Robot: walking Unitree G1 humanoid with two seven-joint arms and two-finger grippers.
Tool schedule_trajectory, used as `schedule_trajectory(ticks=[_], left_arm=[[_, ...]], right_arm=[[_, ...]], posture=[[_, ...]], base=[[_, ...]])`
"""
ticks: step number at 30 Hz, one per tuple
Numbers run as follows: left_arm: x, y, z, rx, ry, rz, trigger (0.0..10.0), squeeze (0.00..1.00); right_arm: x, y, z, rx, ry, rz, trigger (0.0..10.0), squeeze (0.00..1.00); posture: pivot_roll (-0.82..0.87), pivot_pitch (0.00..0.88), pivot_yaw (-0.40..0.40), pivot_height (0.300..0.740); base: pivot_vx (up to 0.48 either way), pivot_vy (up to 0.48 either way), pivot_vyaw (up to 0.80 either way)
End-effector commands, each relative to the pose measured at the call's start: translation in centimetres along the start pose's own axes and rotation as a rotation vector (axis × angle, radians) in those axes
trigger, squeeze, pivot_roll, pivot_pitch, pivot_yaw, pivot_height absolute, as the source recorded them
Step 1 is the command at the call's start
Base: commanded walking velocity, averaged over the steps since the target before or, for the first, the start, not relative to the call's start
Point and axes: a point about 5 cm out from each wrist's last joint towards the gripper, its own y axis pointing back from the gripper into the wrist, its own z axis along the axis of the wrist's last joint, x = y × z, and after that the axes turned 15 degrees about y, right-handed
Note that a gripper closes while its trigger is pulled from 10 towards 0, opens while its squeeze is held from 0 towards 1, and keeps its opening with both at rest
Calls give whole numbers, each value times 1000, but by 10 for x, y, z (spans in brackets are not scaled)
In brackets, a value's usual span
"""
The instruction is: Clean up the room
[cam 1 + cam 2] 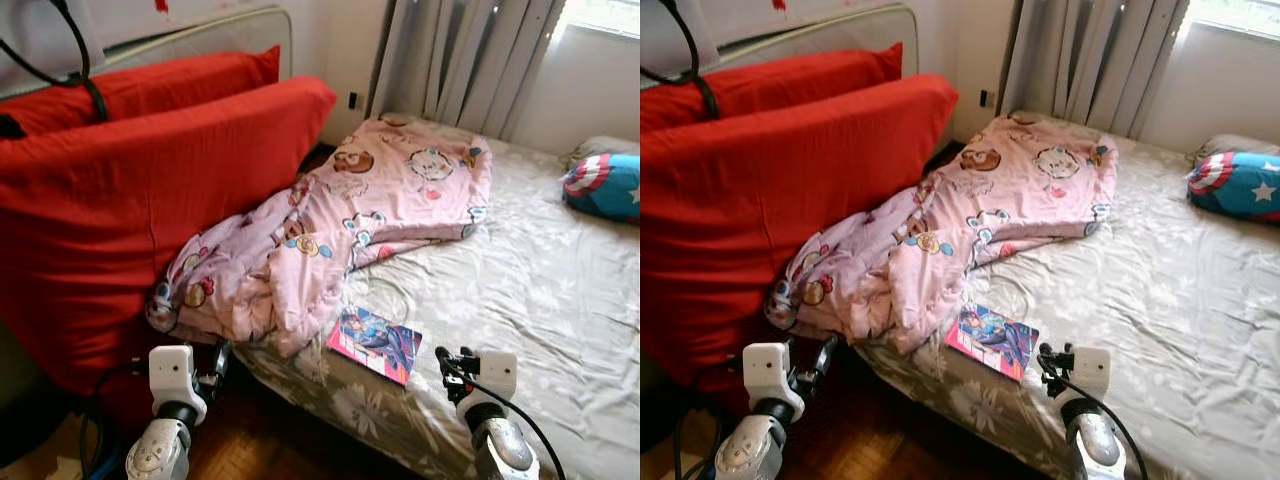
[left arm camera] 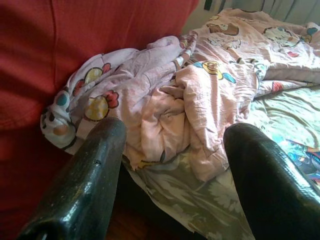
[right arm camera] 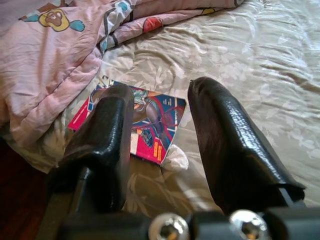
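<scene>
A crumpled pink cartoon-print blanket (image 1: pixel 340 220) lies across the left part of the bed and hangs over its near edge. A colourful comic book (image 1: pixel 375 342) lies flat on the grey floral sheet (image 1: pixel 520 290) by the bed's near edge, just right of the blanket. My left gripper (image 1: pixel 220 360) is open and hovers low beside the bed's corner, facing the hanging blanket (image 2: pixel 200 90). My right gripper (image 1: pixel 445 362) is open too, and empty. It hovers over the bed edge just right of the comic book (image 3: pixel 155 125). A small white patch of the sheet's print shows at the book's corner.
Big red cushions (image 1: pixel 120 200) lean upright at the left, against the bed. A blue star-print pillow (image 1: pixel 605 187) lies at the far right. Grey curtains (image 1: pixel 460 60) hang behind the bed. Dark wooden floor (image 1: pixel 250 440) shows below. A black cable (image 1: pixel 80 60) hangs at top left.
</scene>
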Motion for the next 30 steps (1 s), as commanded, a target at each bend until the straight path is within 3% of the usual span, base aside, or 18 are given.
schedule_trajectory(ticks=[1, 12, 30], left_arm=[[2, 2, -1, 11, 10, 12, 10000, 0], [5, 4, -2, 20, -1, 19, 10000, 0], [1, 4, -3, 30, -31, 15, 10000, 0]], right_arm=[[-1, 1, -1, 7, -2, -3, 10000, 0], [0, 1, -6, 55, 7, 0, 10000, 0], [4, 0, -5, 46, 3, 22, 10000, 0]], posture=[[103, 0, -88, 671], [104, 0, -84, 671], [102, 0, -84, 656]], base=[[0, 0, 0], [0, 0, 0], [0, 0, 0]])
